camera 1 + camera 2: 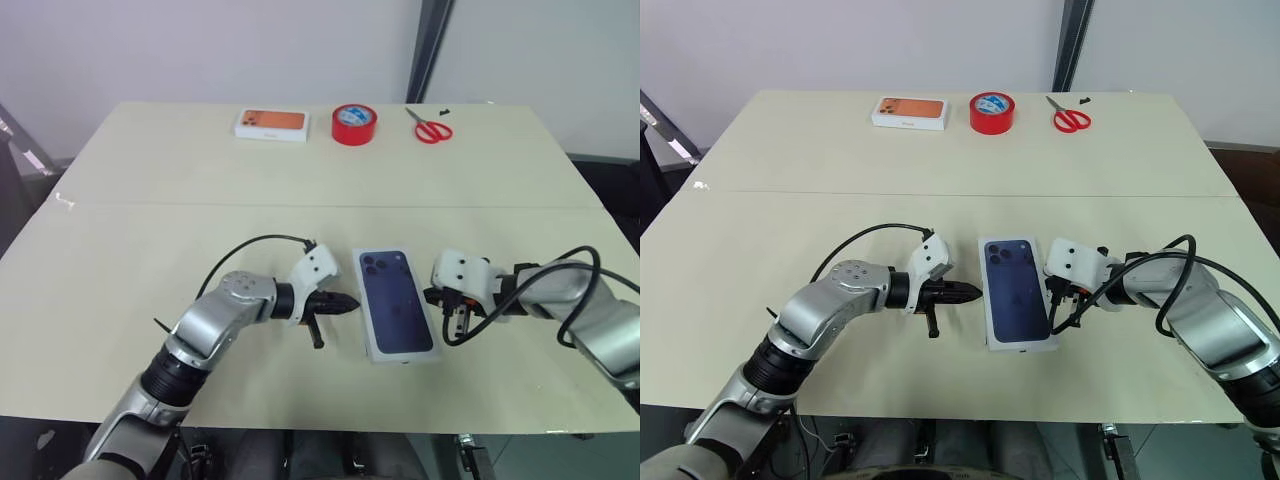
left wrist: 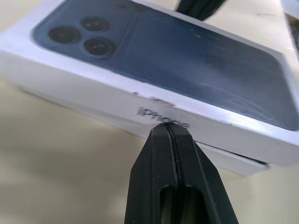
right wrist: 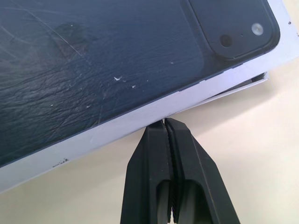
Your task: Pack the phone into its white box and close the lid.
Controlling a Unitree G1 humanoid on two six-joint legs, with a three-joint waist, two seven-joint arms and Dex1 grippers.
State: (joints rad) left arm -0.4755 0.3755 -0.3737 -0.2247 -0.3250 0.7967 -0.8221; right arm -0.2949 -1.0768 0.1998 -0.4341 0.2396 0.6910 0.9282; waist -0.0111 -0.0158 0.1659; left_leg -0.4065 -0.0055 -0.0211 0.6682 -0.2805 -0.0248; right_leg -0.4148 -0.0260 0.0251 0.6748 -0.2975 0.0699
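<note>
Lid [image 1: 398,303] sits askew on white box [image 2: 233,158], both claws pinched at its edges

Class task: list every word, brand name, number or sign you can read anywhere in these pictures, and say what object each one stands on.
"iPhone": grey lettering on the long side wall of the white cardboard lid with a dark blue phone picture on top.
Small mark on the front edge of the far white box with an orange picture: too small to read.
Red tape roll, its inner label: blurred, unreadable.
Red-handled scissors: no text visible.
</note>
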